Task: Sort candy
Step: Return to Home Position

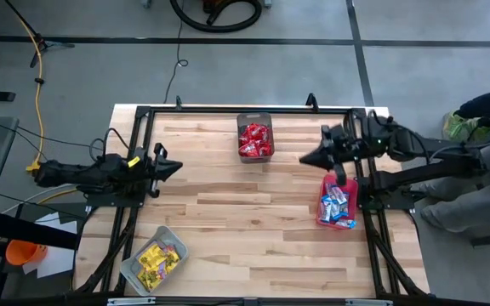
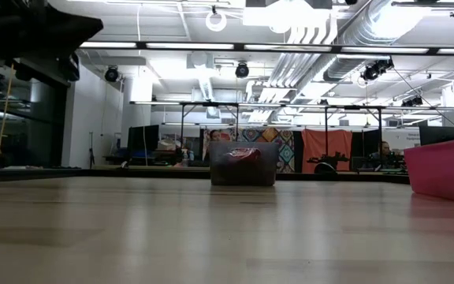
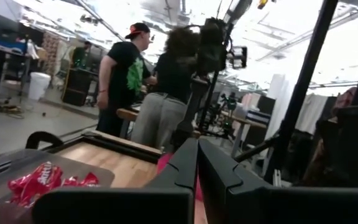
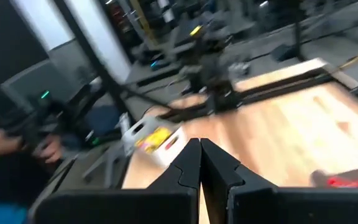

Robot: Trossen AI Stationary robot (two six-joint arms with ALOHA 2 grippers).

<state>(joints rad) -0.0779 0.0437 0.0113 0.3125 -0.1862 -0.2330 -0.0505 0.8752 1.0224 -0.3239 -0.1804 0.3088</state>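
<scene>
The candy is sorted by colour into three bins on the wooden tabletop (image 1: 228,212). The red candy (image 1: 255,138) fills the dark mesh bin (image 1: 254,117) at the middle of the far edge. The blue-and-white candy (image 1: 337,206) lies in the red bin (image 1: 322,204) at the right edge. The yellow candy (image 1: 159,257) sits in the clear grey bin (image 1: 134,270) at the near left corner. No loose packet shows on the bare wood between them. The left tool (image 1: 178,167) hangs over the left side of the tabletop, pointing toward the middle, well apart from every bin. Its wrist view shows both fingers (image 3: 182,165) pressed together with nothing between them, and some red candy (image 3: 39,182) off to one side. The right tool (image 1: 304,158) is held over the right side, pointing toward the middle, between the dark mesh bin and the red bin and just beyond the red bin's far end. Its own fingers (image 4: 188,163) are likewise closed and empty, with the yellow candy (image 4: 157,138) blurred in the distance. From table height the dark mesh bin (image 2: 243,164) stands at the middle and a corner of the red bin (image 2: 446,170) shows at the right. Two people (image 3: 148,81) stand in the room beyond the tabletop, seen from the left wrist
</scene>
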